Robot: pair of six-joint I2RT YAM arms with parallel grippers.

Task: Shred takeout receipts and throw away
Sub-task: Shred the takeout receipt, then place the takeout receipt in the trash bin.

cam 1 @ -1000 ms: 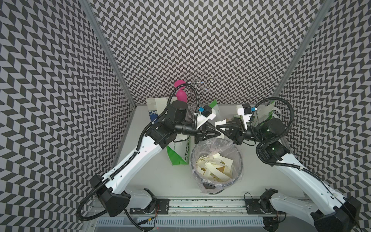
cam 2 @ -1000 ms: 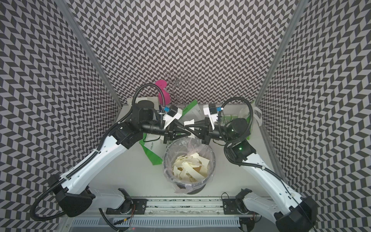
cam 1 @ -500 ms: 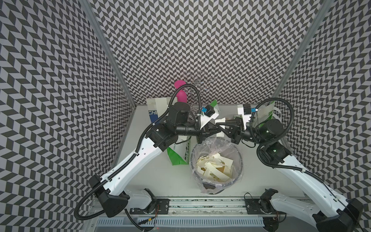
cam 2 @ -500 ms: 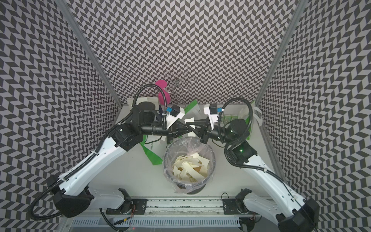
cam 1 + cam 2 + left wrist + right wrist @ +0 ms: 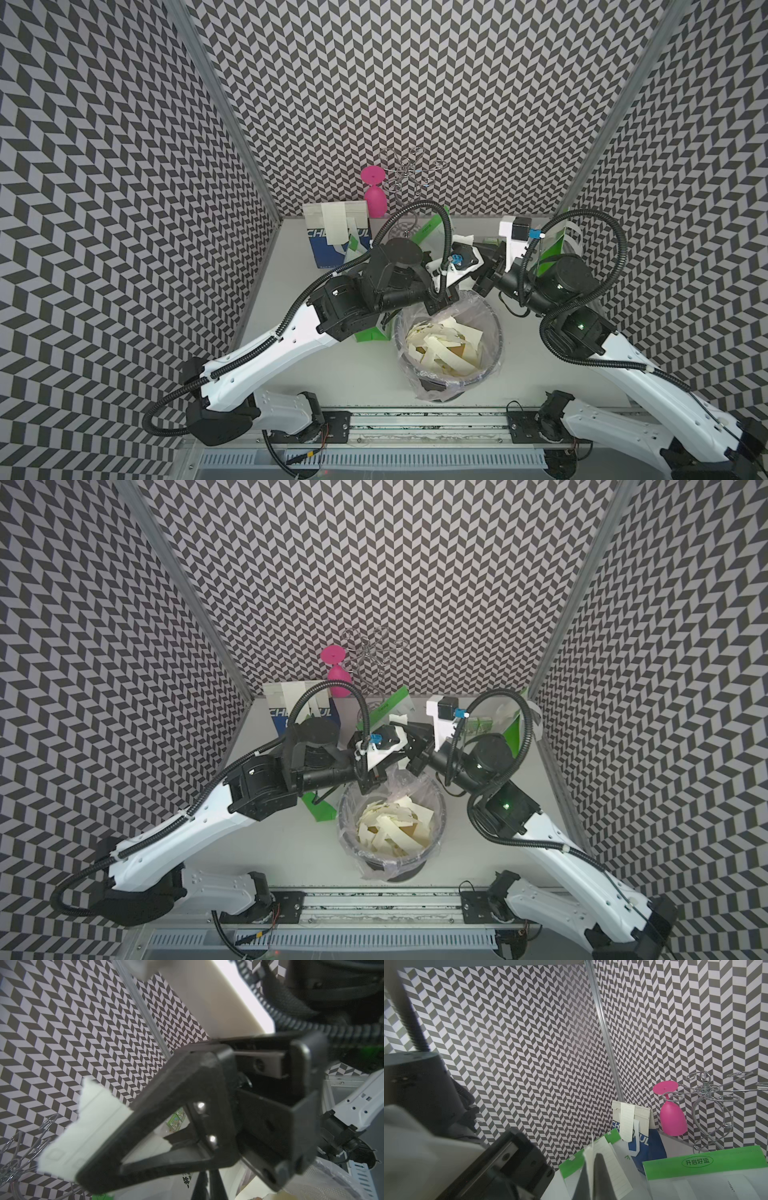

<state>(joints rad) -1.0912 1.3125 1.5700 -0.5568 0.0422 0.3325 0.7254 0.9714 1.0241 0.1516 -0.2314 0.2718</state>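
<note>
Standing on the bench (image 5: 332,374), the bin (image 5: 493,353) holds torn receipt scraps (image 5: 440,353), while by its far rim the left fingers (image 5: 166,1105) clamp a ragged receipt piece (image 5: 87,1132) and the right fingers (image 5: 600,1178) a cream receipt slip (image 5: 588,1158).

Both top views look steeply down from high above the tabletop's (image 5: 353,374) 6 o'clock edge and share the whole scene. Each wrist camera sits close behind its own fingers, the left fingers (image 5: 166,1105) and the right fingers (image 5: 598,1180). Both wrist views catch the wire rack (image 5: 708,1093) at 12 o'clock.
</note>
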